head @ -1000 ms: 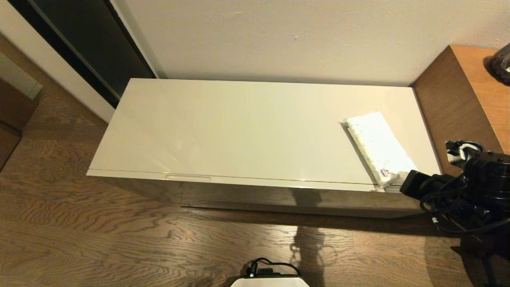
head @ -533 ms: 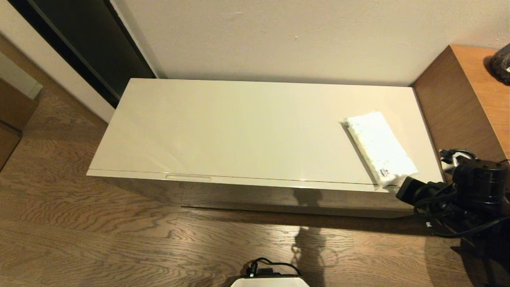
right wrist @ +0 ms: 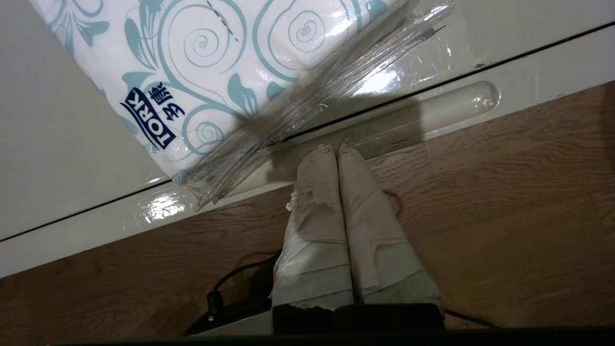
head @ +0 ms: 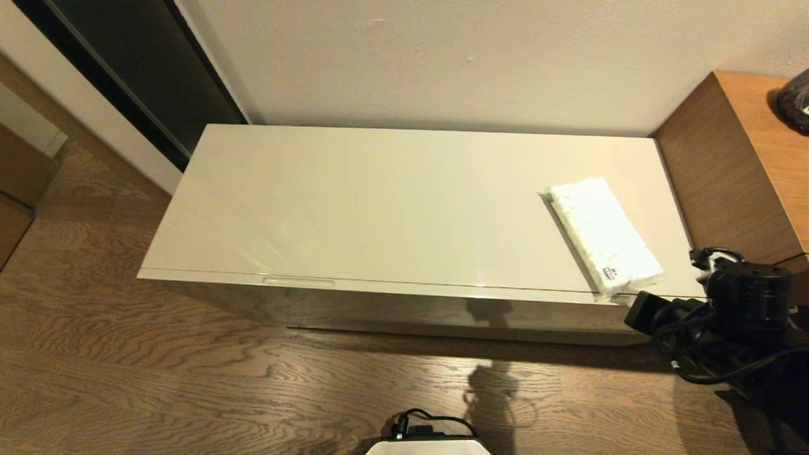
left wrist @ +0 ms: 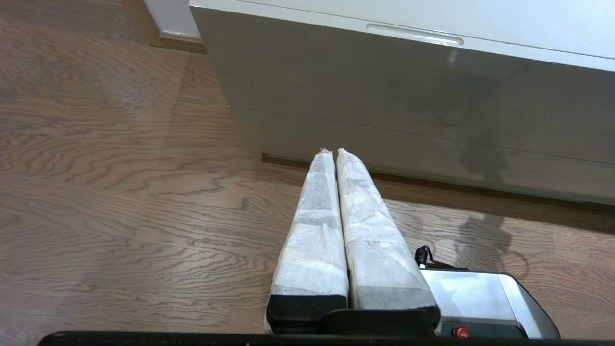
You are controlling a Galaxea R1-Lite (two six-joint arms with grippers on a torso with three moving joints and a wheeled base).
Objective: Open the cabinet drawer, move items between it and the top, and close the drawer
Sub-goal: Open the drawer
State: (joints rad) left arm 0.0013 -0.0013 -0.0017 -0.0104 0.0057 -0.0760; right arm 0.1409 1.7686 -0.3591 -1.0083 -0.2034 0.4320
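Observation:
The cabinet drawer (head: 404,288) is shut under the cream top (head: 379,202); its slot pull (head: 298,281) shows near the left. The white tissue pack (head: 603,243) lies on the top at the right, its wrapper end overhanging the front edge. In the right wrist view my right gripper (right wrist: 336,150) is shut and empty, its tips at the drawer's front edge, just in front of the tissue pack (right wrist: 192,62) and beside a second pull slot (right wrist: 432,113). My left gripper (left wrist: 331,153) is shut, high over the floor, back from the drawer front (left wrist: 384,72). The slippers are out of view.
A taller brown wooden cabinet (head: 727,158) stands against the low cabinet's right end, with a dark object (head: 796,95) on it. My right arm (head: 733,309) hangs before that corner. A dark doorway (head: 126,82) is at the far left. The robot base (head: 426,447) is below.
My right arm has drawn back from the tissue pack, down and toward me, to the front edge of the cabinet. The tissue pack and drawer have not moved.

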